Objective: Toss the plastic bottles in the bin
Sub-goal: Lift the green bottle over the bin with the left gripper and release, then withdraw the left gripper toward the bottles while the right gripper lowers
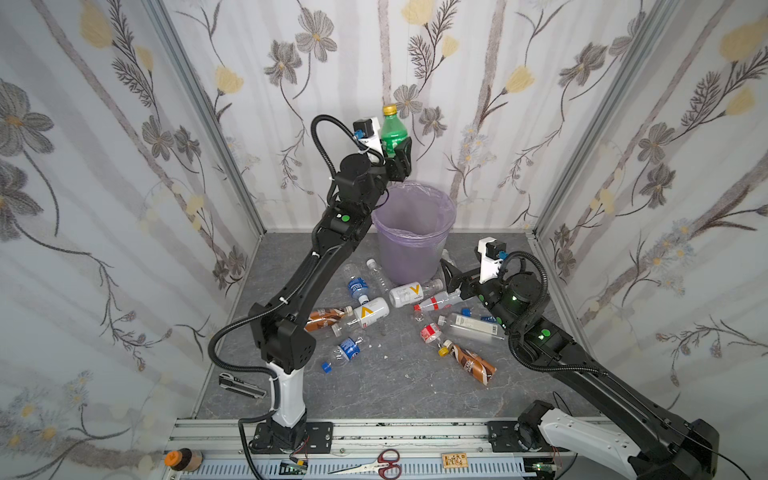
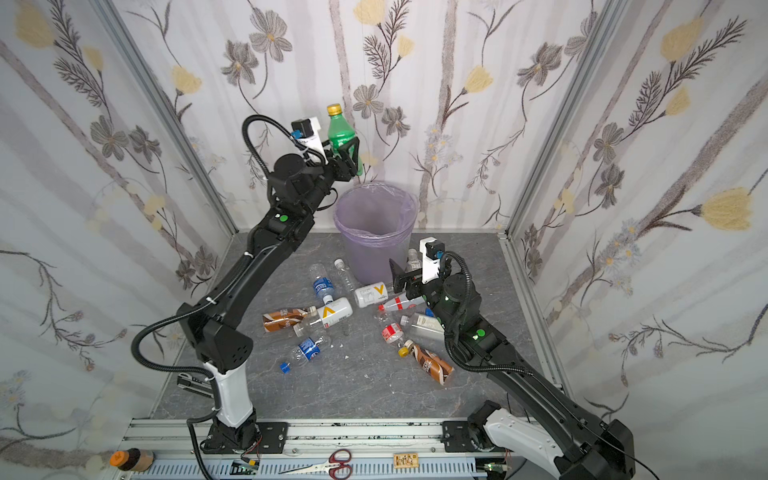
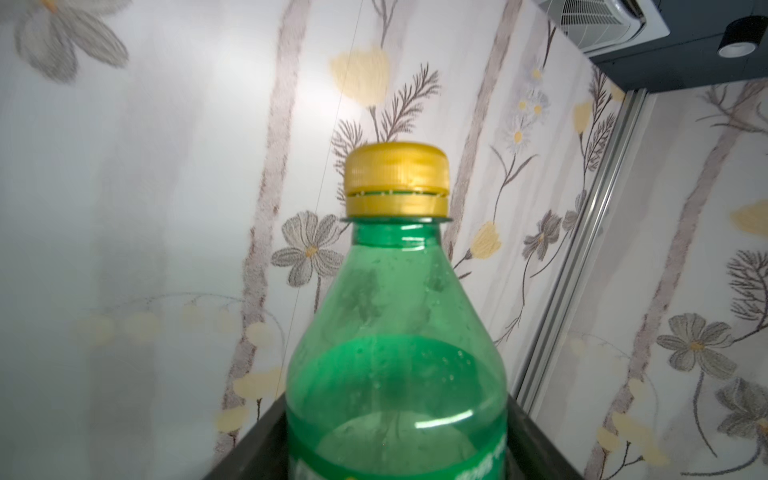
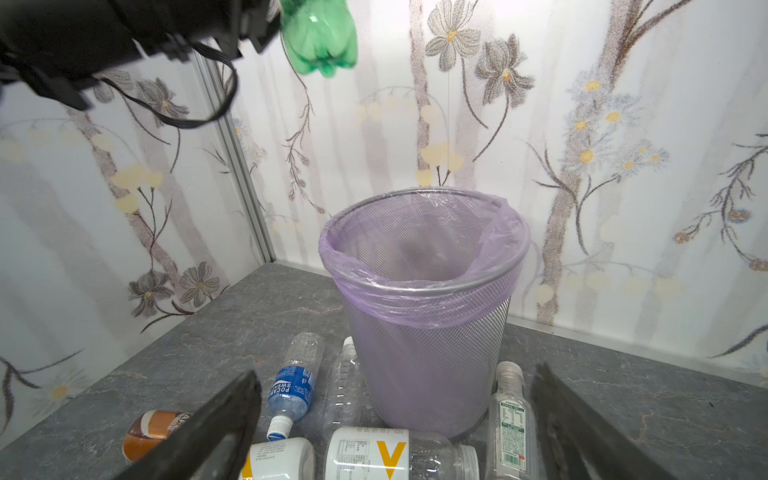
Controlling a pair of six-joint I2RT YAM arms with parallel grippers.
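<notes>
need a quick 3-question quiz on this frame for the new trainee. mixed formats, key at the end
1. Multiple choice: which bottle sits between the jaws of the left gripper?
A) a clear bottle with a blue label
B) the green bottle
C) a brown-wrapped bottle

2. True or false: the right gripper is shut.

3. Count: how many white bottles with an orange V lie on the table?

Key
1. B
2. False: its jaws stand wide open with nothing between them.
3. Two
</notes>
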